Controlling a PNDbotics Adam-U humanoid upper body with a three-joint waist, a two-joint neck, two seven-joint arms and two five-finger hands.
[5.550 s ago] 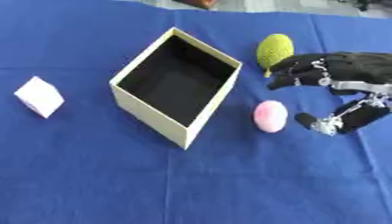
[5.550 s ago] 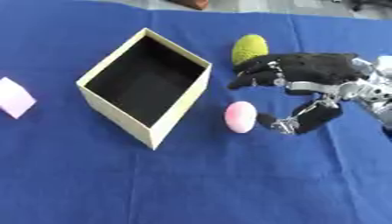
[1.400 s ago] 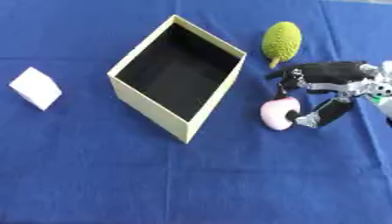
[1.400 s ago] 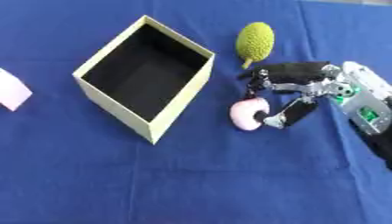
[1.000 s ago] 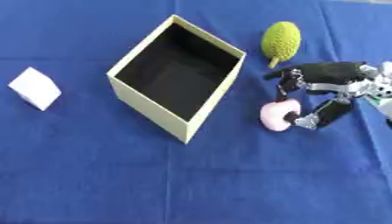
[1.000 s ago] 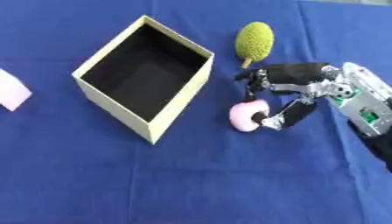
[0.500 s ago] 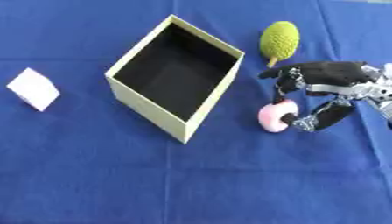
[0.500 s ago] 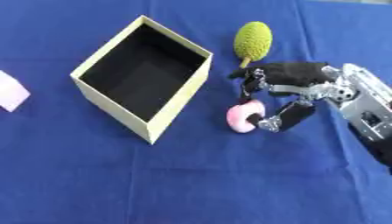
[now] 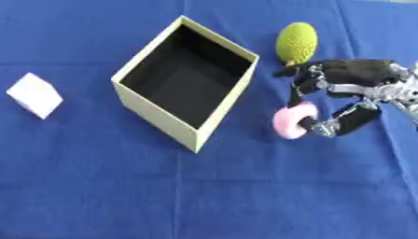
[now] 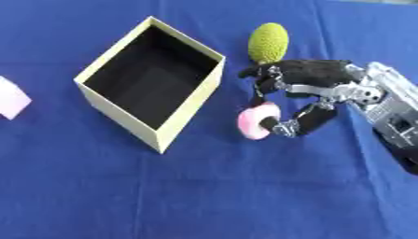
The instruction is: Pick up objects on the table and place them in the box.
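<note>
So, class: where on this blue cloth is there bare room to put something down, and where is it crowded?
Free: the wide near strip below the box, and between the box and the white cube. Crowded: right of the box, where the right hand pinches the pink object near the green fruit.

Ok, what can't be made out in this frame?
- Left hand: in neither view.
- Pink object: its right side is covered by the right hand; whether it is off the table cannot be told.
- White cube: cut by the right eye view's left edge.
- Box floor: black, featureless.
</note>
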